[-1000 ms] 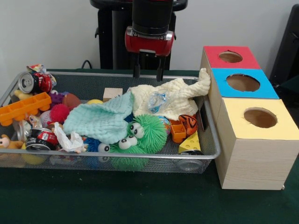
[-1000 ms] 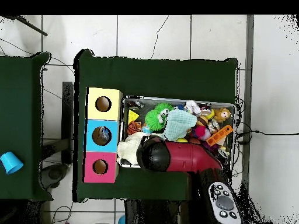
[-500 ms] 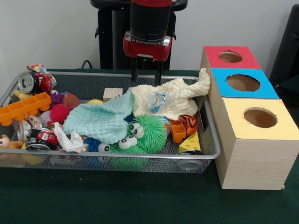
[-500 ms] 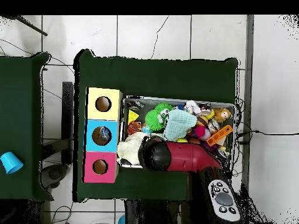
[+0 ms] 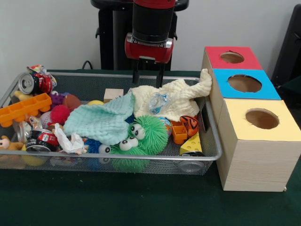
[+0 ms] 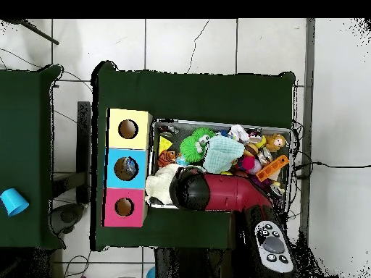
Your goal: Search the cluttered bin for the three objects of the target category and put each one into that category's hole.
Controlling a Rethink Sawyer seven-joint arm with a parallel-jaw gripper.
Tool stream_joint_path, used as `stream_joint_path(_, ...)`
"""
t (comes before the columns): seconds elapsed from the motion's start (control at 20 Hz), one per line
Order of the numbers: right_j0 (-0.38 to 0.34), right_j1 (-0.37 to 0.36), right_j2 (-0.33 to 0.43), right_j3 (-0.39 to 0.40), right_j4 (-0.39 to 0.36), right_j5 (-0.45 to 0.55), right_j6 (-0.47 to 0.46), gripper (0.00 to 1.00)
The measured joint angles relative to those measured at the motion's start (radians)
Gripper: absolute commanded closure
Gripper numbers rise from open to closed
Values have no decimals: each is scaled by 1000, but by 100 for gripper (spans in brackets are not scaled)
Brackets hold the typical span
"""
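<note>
i see the green table (image 5: 141, 207) carrying a wire mesh bin (image 5: 117, 160) and, touching its end, a row of three wooden boxes, each with a round hole on top: the yellow-topped box (image 5: 256, 141), the blue-topped box (image 5: 242, 84) and the red-topped box (image 5: 230, 57). the red and black arm (image 6: 224, 192) reaches over the bin's side nearest the robot. in the bin, a cream cloth (image 5: 176, 99) lies draped with one corner up against the blue-topped box, and a mint cloth (image 5: 101, 121) lies beside it, overlapping a green fuzzy ball with googly eyes (image 5: 146, 134). the gripper (image 5: 148, 79) hangs just above the cream cloth's far edge, its two fingers (image 5: 136, 75) fully open and holding nothing. smaller clutter sits around: an orange tray (image 5: 23, 109), a crushed can (image 5: 33, 83), a wooden block (image 5: 113, 94), a yellow wedge (image 5: 192, 145).
</note>
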Motion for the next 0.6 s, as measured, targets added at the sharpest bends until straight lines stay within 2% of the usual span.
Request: stream_joint_path(0.6, 19, 0, -9, -11, 18, 0, 0, 0)
